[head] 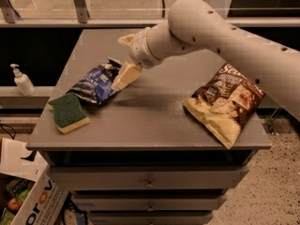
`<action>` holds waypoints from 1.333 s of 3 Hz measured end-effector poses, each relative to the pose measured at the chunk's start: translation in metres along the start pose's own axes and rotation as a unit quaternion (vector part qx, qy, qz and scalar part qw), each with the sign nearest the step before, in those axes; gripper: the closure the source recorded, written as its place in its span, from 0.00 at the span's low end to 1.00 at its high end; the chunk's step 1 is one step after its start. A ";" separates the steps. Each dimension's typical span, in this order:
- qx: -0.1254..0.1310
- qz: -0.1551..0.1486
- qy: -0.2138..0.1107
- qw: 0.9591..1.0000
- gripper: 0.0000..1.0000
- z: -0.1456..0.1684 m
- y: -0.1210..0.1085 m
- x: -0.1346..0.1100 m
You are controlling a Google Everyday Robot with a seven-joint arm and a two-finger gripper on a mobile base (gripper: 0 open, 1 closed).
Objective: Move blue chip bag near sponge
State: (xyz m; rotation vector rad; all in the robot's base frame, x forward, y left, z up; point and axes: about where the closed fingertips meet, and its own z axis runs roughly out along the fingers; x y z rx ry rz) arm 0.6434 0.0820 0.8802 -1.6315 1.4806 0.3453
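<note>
— Where is the blue bag [96, 82] found?
— Near the desk's [154, 121] left edge, just beside the sponge [68, 111] at the front-left corner.
— And the gripper [125, 58]?
— Held at the bag's right end, fingers spread.

Table [154, 125], blue chip bag [96, 81] beside sponge [68, 112], brown bag [225, 102], gripper [121, 62] at blue chip bag

Cream-white arm [220, 29]: thick smooth tube, small dark holes along it. Cream gripper [119, 62], blunt fingers spread, at blue bag [93, 82] edge.
</note>
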 end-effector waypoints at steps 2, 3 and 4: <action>0.042 0.026 -0.010 0.999 0.00 -0.045 -0.006 0.023; 0.069 0.046 -0.019 0.996 0.00 -0.083 -0.012 0.043; 0.074 0.050 -0.018 0.996 0.00 -0.089 -0.012 0.048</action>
